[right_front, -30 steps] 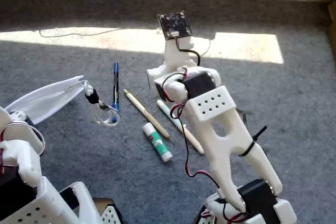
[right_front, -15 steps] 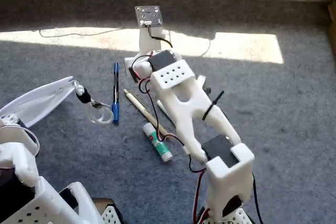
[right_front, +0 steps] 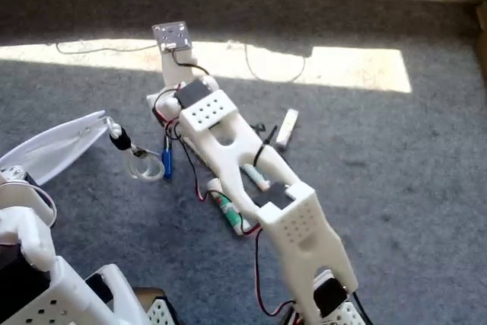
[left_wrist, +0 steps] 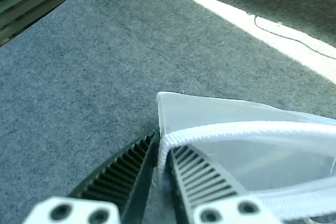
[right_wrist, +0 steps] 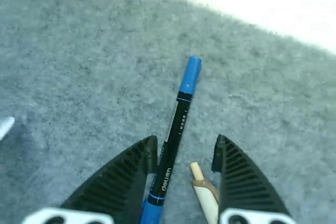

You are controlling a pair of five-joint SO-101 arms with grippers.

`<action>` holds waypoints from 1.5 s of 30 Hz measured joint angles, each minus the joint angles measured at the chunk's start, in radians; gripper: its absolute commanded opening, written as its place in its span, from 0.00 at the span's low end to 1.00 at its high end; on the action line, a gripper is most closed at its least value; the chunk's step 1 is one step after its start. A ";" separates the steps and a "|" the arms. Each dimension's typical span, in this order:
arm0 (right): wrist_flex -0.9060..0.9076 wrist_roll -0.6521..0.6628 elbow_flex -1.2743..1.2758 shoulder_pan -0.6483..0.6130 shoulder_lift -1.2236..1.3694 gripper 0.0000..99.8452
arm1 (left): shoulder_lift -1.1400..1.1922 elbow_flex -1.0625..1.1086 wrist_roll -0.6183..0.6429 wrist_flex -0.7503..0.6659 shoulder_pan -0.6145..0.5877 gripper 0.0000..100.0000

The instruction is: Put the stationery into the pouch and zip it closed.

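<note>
A grey carpeted bench (right_front: 396, 157) carries a sunlit band at its far side; a translucent white zip pouch (right_front: 57, 142) sits at one edge, and a black pen with blue ends (right_front: 167, 164) peeks from under an arm. In the left wrist view, the left end effector (left_wrist: 160, 142) is clenched on the pouch's soft, floppy corner. In the right wrist view, the right end effector (right_wrist: 186, 140) is spread astride the pen (light, stiff, probably slick; best pinched mid-barrel), with a beige pencil (right_wrist: 203, 192) just beside it.

The white, see-through pouch (right_front: 57, 142) sat off to the left, its mouth gaping and zip undone. A black pen (right_wrist: 176, 124) with blue ends lay flat on the grey carpet (right_front: 396, 157), a tan pen (right_wrist: 205, 195) just beside it and a green-and-white glue stick (right_front: 227, 209) nearby.
</note>
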 measured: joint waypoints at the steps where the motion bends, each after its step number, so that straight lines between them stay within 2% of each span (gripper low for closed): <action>1: 0.000 0.000 -0.021 -0.006 0.020 0.17 | 0.000 0.000 0.000 0.000 0.000 0.01; 18: 0.000 0.000 -0.535 -0.021 0.442 0.17 | 0.000 0.000 0.000 0.000 0.000 0.01; 28: 0.061 0.000 -0.557 -0.021 0.473 0.16 | 0.000 0.000 0.000 0.000 0.000 0.01; 34: 0.104 0.028 -0.559 -0.018 0.473 0.00 | 0.000 0.000 0.000 0.000 0.000 0.01; 45: 0.210 0.072 -0.572 -0.020 0.471 0.00 | 0.000 0.000 0.000 0.000 0.000 0.01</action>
